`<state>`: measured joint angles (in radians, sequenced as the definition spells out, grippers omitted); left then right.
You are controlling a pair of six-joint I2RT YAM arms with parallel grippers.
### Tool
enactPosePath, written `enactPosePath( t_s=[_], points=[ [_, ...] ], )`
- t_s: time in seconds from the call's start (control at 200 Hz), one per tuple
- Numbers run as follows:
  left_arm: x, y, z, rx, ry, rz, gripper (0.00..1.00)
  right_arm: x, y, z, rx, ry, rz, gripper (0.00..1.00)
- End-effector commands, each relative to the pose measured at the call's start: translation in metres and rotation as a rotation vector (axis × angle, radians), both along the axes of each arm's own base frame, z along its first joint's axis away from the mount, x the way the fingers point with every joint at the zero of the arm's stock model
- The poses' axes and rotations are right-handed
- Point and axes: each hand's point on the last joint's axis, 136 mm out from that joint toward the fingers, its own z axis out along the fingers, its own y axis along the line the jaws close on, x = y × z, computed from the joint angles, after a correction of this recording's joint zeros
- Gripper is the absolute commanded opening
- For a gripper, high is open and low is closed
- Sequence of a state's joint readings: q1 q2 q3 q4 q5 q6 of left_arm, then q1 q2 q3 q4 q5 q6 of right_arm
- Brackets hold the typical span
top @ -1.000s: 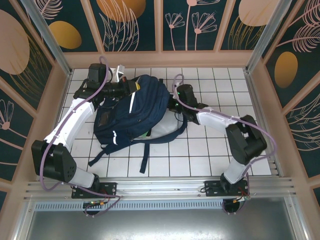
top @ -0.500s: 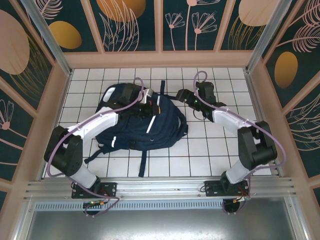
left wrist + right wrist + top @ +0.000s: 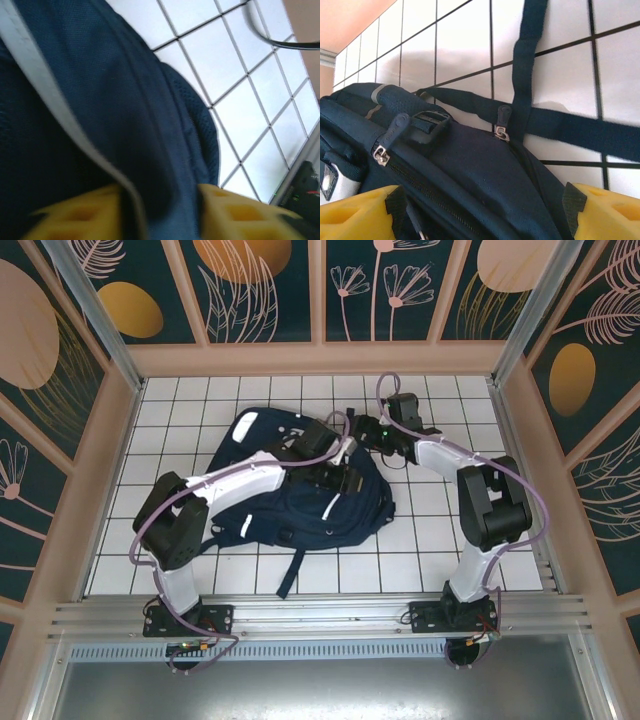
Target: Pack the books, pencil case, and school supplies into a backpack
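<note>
The navy backpack [image 3: 300, 510] lies flat in the middle of the white tiled table. My left arm reaches across it, and my left gripper [image 3: 352, 478] sits on its right side. In the left wrist view the yellow fingers [image 3: 240, 215] stand apart, so the left gripper [image 3: 160, 215] is open over a fold of the backpack [image 3: 100, 100] and its white stripe. My right gripper [image 3: 362, 430] is open at the bag's back right corner. Its wide gap [image 3: 482, 210] straddles the top of the backpack [image 3: 470, 170] below a zipper pull [image 3: 502, 131]. The books, pencil case and school supplies are out of view.
A loose strap [image 3: 290, 575] trails toward the front rail [image 3: 320, 615]. Another strap [image 3: 530, 50] lies across the tiles behind the bag. Wooden walls [image 3: 320, 358] close in the table on three sides. Bare tiles [image 3: 140, 440] lie to the left and at the front right [image 3: 420, 560].
The backpack has slid to the right. My left arm has swung from the back left across the bag to its right side. My right gripper has drawn back toward the back right.
</note>
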<state>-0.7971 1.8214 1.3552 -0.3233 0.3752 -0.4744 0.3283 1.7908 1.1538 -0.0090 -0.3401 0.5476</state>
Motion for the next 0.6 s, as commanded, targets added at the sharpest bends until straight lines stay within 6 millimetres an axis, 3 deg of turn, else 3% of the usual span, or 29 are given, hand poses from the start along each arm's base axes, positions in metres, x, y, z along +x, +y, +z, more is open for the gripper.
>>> enactPosePath(
  t_s=[0.0,0.125,0.24,0.31,0.405,0.475,0.555,0.596],
  points=[
    [0.002,0.024,0.035,0.027,-0.104,0.049,0.55,-0.007,-0.009,0.009,-0.017,-0.017,-0.016,0.83],
    [-0.003,0.064,0.062,-0.022,-0.137,0.179,0.61,-0.009,-0.007,-0.002,-0.023,0.007,0.01,0.85],
    [-0.007,0.125,0.055,-0.056,-0.067,0.393,0.63,-0.008,0.003,-0.011,-0.003,0.043,0.059,0.85],
    [-0.015,0.167,0.04,-0.066,-0.015,0.553,0.64,-0.007,0.009,-0.014,0.015,0.058,0.081,0.85],
    [-0.03,0.207,0.031,-0.078,0.028,0.716,0.63,-0.006,0.007,-0.019,-0.005,0.064,0.071,0.84],
    [-0.043,0.229,0.017,-0.082,0.087,0.821,0.54,-0.006,0.003,-0.022,-0.02,0.065,0.057,0.83],
    [-0.06,0.247,-0.011,-0.071,0.206,0.917,0.27,-0.005,-0.002,-0.025,-0.041,0.069,0.038,0.82],
    [-0.066,0.25,-0.02,-0.063,0.24,0.93,0.18,-0.006,-0.004,-0.026,-0.05,0.068,0.031,0.82]
  ],
)
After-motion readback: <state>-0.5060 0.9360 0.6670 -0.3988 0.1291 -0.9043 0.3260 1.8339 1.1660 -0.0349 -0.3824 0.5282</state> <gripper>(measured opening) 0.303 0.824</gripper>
